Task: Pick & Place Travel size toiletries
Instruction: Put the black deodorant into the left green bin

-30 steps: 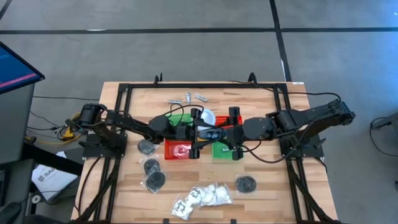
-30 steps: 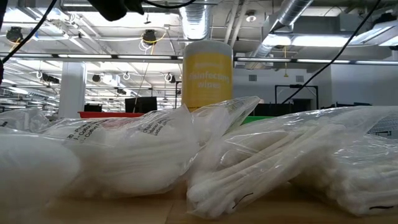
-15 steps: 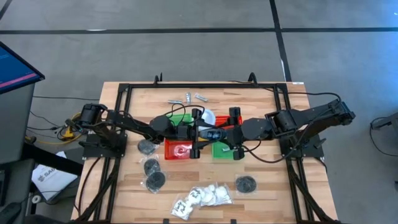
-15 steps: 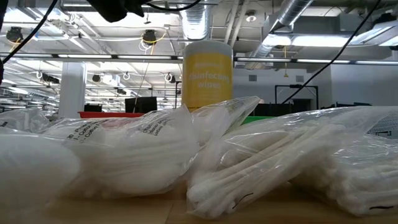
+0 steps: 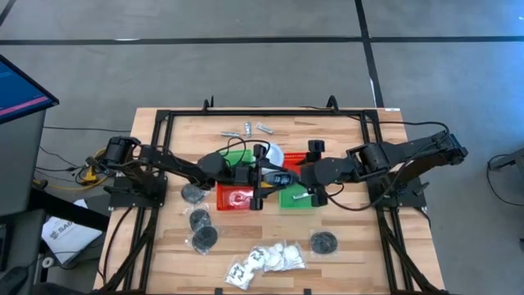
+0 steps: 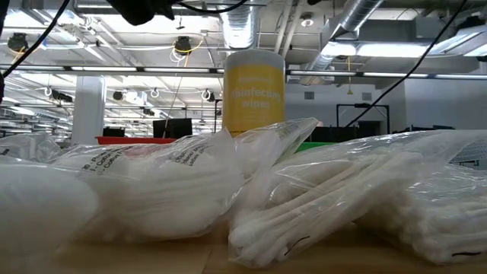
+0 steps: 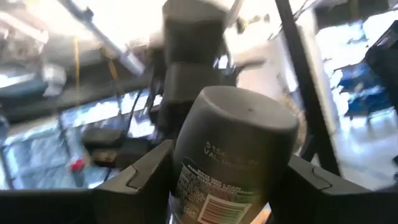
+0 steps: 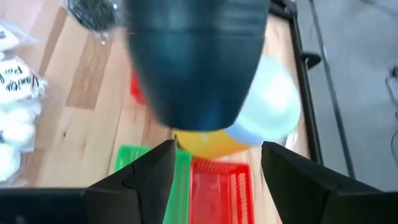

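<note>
A dark cylindrical container [image 7: 236, 149] with a barcode label stands between the fingers [image 7: 140, 177] of my left gripper [image 5: 260, 175], which is shut on it above the baskets at the table's middle. My right gripper [image 5: 312, 177] is open just to the right of the container [image 5: 278, 176], facing it, with the container's dark end [image 8: 196, 62] beyond its spread fingers [image 8: 146, 177]. Bagged dark round pieces [image 5: 199, 220] lie front left, and one [image 5: 324, 242] lies front right. White packets [image 5: 266, 259] sit at the front edge, and silvery pieces [image 5: 237, 131] at the back.
Red [image 5: 236, 197] and green [image 5: 292, 197] mesh baskets sit under the grippers, with another green one [image 5: 237, 156] and a red one [image 5: 315, 147] behind. A yellow cup with white lid [image 5: 275, 156] stands between them. The low view is filled by white packets [image 6: 152, 183] before the yellow canister [image 6: 253, 91].
My right gripper has drawn back to the right, away from the dark container, uncovering the red basket behind it. The left arm and the container have stayed put.
</note>
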`<state>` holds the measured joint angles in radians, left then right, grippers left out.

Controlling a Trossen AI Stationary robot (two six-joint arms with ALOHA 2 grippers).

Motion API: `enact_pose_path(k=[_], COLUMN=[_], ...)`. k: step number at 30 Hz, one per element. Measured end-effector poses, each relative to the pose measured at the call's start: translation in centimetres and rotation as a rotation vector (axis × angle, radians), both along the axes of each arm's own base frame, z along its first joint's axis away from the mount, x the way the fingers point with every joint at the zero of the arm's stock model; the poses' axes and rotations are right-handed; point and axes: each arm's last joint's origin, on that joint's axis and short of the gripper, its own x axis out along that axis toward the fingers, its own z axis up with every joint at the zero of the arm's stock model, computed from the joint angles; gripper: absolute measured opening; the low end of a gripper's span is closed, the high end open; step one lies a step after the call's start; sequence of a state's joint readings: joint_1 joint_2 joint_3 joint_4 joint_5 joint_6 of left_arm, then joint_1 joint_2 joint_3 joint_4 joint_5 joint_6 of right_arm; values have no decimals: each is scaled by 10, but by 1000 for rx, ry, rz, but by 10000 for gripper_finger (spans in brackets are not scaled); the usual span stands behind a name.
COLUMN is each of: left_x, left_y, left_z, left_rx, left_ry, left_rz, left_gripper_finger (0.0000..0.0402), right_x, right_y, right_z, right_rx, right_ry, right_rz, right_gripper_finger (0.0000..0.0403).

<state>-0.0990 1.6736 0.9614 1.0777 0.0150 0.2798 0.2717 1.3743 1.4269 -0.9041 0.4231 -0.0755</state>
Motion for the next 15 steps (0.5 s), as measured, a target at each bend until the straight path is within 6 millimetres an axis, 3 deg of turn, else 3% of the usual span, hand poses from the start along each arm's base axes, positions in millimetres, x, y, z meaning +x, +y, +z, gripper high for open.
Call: enact_pose_path(k=[4,15], left_x=[-10,-68], left_y=[4,17], left_z=[3,11], left_rx=[-21,-140], left_ry=[74,262], left_rz=[86,305], left_gripper_finger=[199,199], right_x=[-4,-6], right_y=[-1,-2], right_z=[-3,-9], right_rx=[29,61], right_ry=[38,62], right_rz=[-47,-90], right_gripper_finger=[223,207])
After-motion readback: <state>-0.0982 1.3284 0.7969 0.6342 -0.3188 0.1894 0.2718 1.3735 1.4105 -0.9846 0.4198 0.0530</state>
